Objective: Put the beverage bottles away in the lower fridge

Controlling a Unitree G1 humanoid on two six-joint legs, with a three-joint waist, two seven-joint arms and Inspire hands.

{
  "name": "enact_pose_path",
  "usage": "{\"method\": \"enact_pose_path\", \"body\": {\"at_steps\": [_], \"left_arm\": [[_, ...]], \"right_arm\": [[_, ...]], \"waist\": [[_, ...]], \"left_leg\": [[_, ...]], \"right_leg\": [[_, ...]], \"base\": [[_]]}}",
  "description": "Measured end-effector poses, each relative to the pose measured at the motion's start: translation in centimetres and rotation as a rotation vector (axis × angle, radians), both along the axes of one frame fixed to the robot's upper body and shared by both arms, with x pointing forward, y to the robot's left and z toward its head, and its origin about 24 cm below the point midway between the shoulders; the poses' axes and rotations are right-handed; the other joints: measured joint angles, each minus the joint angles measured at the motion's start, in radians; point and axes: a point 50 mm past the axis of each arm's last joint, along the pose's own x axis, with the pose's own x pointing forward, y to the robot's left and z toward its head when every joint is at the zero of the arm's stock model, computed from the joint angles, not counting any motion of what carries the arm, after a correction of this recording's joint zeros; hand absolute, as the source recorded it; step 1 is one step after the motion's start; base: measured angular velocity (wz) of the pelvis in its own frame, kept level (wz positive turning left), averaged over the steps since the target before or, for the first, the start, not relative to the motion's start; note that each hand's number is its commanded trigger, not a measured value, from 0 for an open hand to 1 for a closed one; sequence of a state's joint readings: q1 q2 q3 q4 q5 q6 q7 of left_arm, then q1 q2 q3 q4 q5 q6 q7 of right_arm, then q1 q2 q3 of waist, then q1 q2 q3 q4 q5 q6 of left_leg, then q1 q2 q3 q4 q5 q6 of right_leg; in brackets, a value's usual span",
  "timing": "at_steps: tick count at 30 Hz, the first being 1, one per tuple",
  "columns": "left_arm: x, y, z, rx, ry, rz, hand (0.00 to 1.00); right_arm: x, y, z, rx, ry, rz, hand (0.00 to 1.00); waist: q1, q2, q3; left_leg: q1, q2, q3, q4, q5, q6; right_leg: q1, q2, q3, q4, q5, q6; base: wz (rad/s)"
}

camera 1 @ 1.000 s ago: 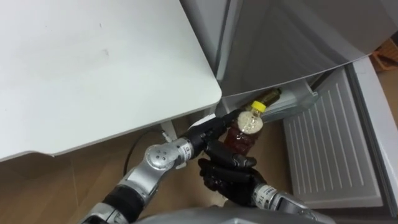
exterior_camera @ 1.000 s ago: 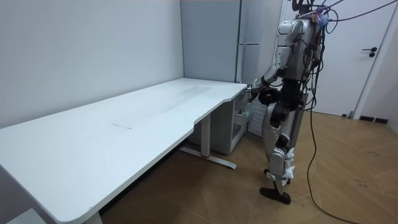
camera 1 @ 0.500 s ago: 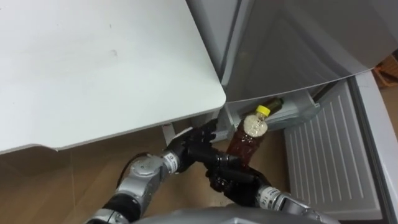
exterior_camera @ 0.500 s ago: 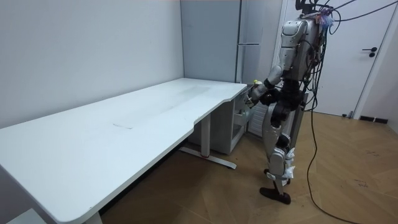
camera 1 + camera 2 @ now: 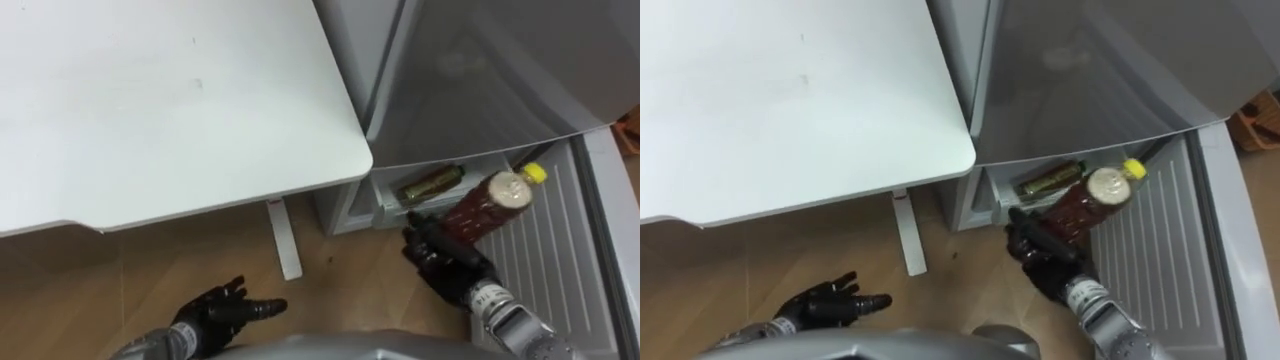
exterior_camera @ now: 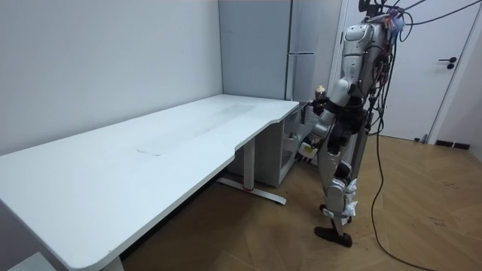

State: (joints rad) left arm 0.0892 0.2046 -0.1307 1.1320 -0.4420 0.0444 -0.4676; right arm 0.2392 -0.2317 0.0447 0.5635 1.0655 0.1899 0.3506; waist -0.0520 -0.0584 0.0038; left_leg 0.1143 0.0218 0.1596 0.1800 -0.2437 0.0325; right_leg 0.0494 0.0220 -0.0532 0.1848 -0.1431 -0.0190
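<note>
A brown drink bottle [image 5: 488, 203] with a yellow cap [image 5: 536, 173] is tilted in my right hand [image 5: 447, 264], whose fingers are curled round its lower half. It hangs in front of the open lower fridge compartment [image 5: 392, 198], cap pointing right toward the open door. A second, darker bottle [image 5: 432, 184] lies on its side inside that compartment. My left hand [image 5: 224, 312] is low at the lower left over the floor, fingers relaxed and holding nothing. In the room view I stand at the fridge [image 6: 301, 45] with the bottle [image 6: 320, 93] held up by the desk's corner.
The white desk [image 5: 170, 100] covers the upper left, its rounded corner close to the fridge, with a white leg [image 5: 285, 240] below it. The grey upper fridge door [image 5: 480, 80] overhangs the compartment. The ribbed inner side of the open lower door [image 5: 560, 250] lies at the right.
My left hand has moved away from the bottle and dropped down to the lower left. My right hand has carried the bottle rightward, toward the fridge opening.
</note>
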Motion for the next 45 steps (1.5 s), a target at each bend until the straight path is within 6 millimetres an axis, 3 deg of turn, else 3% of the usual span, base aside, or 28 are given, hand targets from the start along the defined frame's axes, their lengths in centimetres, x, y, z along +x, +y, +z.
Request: {"method": "enact_pose_path", "body": {"at_steps": [10,19,21,25,27,34,36,39,41,45], "left_arm": [[-1.0,0.2,-0.2,0.003,0.021,0.083,0.0],[-4.7,1.4,-0.5,0.041,0.112,0.269,0.0],[-4.9,1.5,-0.5,0.044,0.131,0.289,0.0],[-4.5,1.8,-0.6,0.058,0.147,0.342,0.0],[-3.8,1.9,-0.6,0.059,0.145,0.373,0.0],[-1.2,2.3,-0.5,0.096,0.14,0.423,0.0],[-0.6,2.4,-0.4,0.105,0.147,0.475,0.0],[0.5,2.5,-0.3,0.127,0.151,0.494,0.0],[1.4,2.4,-0.2,0.134,0.137,0.497,0.0],[3.0,2.4,0.1,0.138,0.121,0.556,0.0]], "right_arm": [[0.0,0.0,-0.1,-0.009,0.026,-0.034,1.0],[1.0,-2.0,-0.4,0.008,0.09,-0.255,1.0],[2.1,-2.8,-0.6,-0.003,0.115,-0.302,1.0],[4.4,-2.9,-0.7,0.011,0.148,-0.366,1.0],[6.3,-3.0,-0.3,0.072,0.142,-0.439,1.0],[9.7,-4.4,1.1,0.118,0.148,-0.57,1.0],[10.3,-4.8,1.6,0.127,0.144,-0.597,1.0],[11.4,-4.9,2.3,0.123,0.148,-0.607,1.0],[12.4,-5.0,3.0,0.12,0.137,-0.606,1.0],[13.9,-5.5,4.3,0.111,0.117,-0.613,1.0]], "waist": [[0.006,0.019,-0.0043],[0.007,0.02,0.0043],[0.027,0.021,0.0068],[0.034,0.03,0.0095],[0.056,0.035,0.0075],[0.092,0.03,0.0127],[0.116,0.025,0.0189],[0.114,0.014,0.0371],[0.117,0.007,0.0444],[0.141,0.003,0.0494]], "left_leg": [[0.003,0.001,0.003,-0.005,0.0,0.0],[-0.036,-0.002,-0.026,0.013,-0.003,0.003],[-0.085,-0.001,-0.03,0.037,-0.002,0.003],[-0.142,0.0,-0.038,0.064,0.0,0.002],[-0.198,0.0,-0.04,0.097,0.002,0.003],[-0.363,-0.006,-0.086,0.176,0.007,0.008],[-0.404,-0.014,-0.095,0.189,0.014,0.011],[-0.463,-0.029,-0.11,0.216,0.025,0.015],[-0.526,-0.035,-0.114,0.257,0.025,0.016],[-0.653,-0.043,-0.126,0.327,0.024,0.018]], "right_leg": [[0.001,0.002,-0.003,0.0,0.0,0.001],[-0.017,-0.005,-0.029,0.003,-0.001,0.001],[-0.062,-0.007,-0.031,0.023,0.0,-0.001],[-0.11,-0.01,-0.044,0.037,0.002,-0.003],[-0.164,-0.02,-0.045,0.059,0.002,-0.005],[-0.3,-0.037,-0.093,0.11,0.002,-0.008],[-0.349,-0.046,-0.101,0.147,-0.001,-0.01],[-0.412,-0.069,-0.113,0.198,-0.014,-0.012],[-0.475,-0.08,-0.114,0.244,-0.023,-0.013],[-0.596,-0.091,-0.118,0.328,-0.039,-0.017]], "base": [[0.01],[0.08],[0.02],[0.07],[0.0],[0.22],[0.08],[0.17],[0.16],[0.14]]}}
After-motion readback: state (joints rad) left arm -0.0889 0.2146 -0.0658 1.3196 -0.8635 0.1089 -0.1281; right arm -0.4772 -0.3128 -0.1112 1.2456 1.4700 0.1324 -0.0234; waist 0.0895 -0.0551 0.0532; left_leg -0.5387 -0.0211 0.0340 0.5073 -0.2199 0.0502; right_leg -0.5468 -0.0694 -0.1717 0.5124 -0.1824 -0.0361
